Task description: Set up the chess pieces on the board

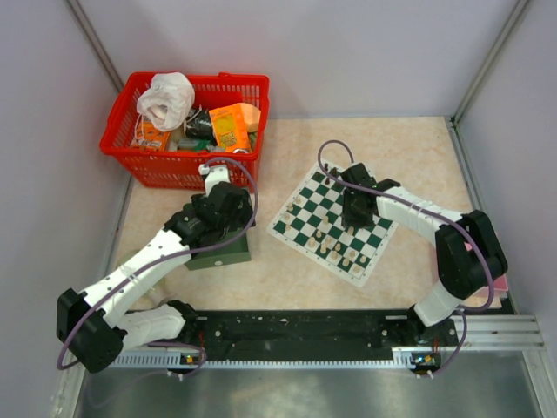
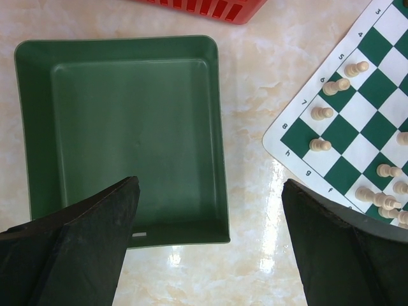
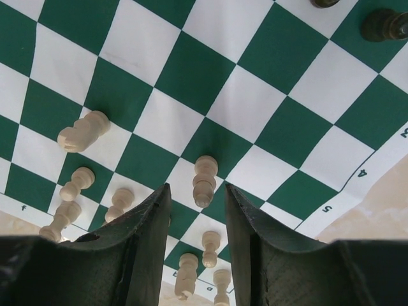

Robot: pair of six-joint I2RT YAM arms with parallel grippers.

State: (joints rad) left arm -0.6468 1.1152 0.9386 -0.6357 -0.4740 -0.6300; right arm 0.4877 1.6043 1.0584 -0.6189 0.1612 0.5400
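Observation:
The board (image 1: 305,205) lies at centre right, turned like a diamond, with cream chess pieces (image 1: 335,244) along its near side. My right gripper (image 1: 355,216) hangs over the board. In the right wrist view its jaws (image 3: 197,191) stand a little apart, either side of an upright cream pawn (image 3: 204,180), with a gap on both sides. More cream pieces (image 3: 76,183) stand around the fingers, and black ones (image 3: 382,24) stand far off. My left gripper (image 2: 210,185) is wide open and holds nothing, over the near right corner of a plain green tray (image 2: 127,127).
A red basket (image 1: 187,131) full of oddments stands at the back left, just beyond the green tray (image 1: 222,252). Grey walls close in the table on three sides. The board's corner (image 2: 287,137) lies close to the right of the tray.

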